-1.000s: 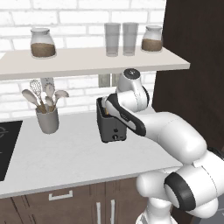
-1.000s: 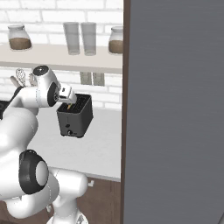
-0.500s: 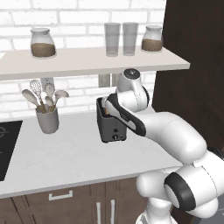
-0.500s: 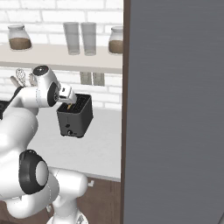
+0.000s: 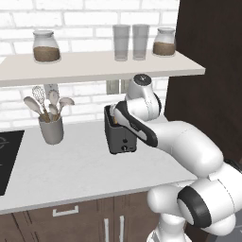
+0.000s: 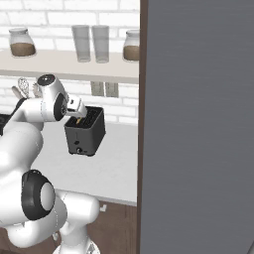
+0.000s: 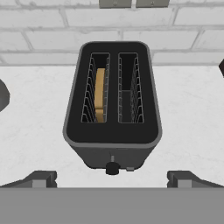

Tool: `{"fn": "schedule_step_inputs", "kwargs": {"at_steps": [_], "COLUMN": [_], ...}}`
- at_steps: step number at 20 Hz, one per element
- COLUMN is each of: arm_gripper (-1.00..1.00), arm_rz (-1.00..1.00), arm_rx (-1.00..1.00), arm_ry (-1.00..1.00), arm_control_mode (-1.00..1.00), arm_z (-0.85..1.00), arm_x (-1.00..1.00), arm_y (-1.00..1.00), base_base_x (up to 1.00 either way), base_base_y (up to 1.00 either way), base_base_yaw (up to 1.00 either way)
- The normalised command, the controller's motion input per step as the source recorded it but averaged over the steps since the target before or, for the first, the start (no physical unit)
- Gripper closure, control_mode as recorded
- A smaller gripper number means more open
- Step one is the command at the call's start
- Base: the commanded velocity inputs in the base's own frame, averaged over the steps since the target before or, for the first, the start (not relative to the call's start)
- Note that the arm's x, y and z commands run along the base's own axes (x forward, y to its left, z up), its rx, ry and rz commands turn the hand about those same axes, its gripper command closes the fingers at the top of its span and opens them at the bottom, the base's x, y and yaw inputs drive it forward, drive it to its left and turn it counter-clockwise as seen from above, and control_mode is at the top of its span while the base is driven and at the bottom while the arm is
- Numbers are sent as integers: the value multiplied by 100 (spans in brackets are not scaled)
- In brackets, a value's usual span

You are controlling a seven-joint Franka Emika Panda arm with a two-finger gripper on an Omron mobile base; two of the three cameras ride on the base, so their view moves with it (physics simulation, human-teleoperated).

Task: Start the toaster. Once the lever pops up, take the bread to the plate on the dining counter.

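Observation:
The dark grey toaster (image 7: 113, 144) stands on the white kitchen counter (image 5: 71, 170) against the brick wall, its knob (image 7: 112, 168) low on the front. The tan bread (image 7: 100, 94) sits down in the left slot; the right slot is empty. My gripper (image 7: 112, 180) hangs just above the toaster's front end, open, its fingertips (image 7: 40, 178) spread wider than the toaster, holding nothing. From the right base camera the hand (image 6: 75, 106) hovers over the toaster (image 6: 85, 135). From the left base camera my forearm covers part of the toaster (image 5: 122, 141). The plate and the dining counter are out of view.
A grey utensil cup (image 5: 51, 128) stands left of the toaster, and a black cooktop (image 5: 5, 158) lies at the far left. A shelf (image 5: 94, 64) with jars and glasses hangs overhead. A tall dark cabinet (image 5: 210, 71) closes the right side.

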Motion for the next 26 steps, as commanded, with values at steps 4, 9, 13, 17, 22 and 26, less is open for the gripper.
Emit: {"fn": "schedule_step_inputs", "kwargs": {"at_steps": [4, 9, 13, 17, 22, 26], "arm_gripper": [-100, -100, -100, -100, -100, -100], "arm_rz": [0, 0, 0, 0, 0, 0], "arm_rx": [0, 0, 0, 0, 0, 0], "arm_ry": [0, 0, 0, 0, 0, 0], "arm_control_mode": [-100, -100, -100, -100, -100, -100], "arm_z": [0, 0, 0, 0, 0, 0], "arm_x": [0, 0, 0, 0, 0, 0], "arm_y": [0, 0, 0, 0, 0, 0], "base_base_x": [0, 0, 0, 0, 0, 0], "base_base_y": [0, 0, 0, 0, 0, 0], "base_base_yaw": [0, 0, 0, 0, 0, 0]}}
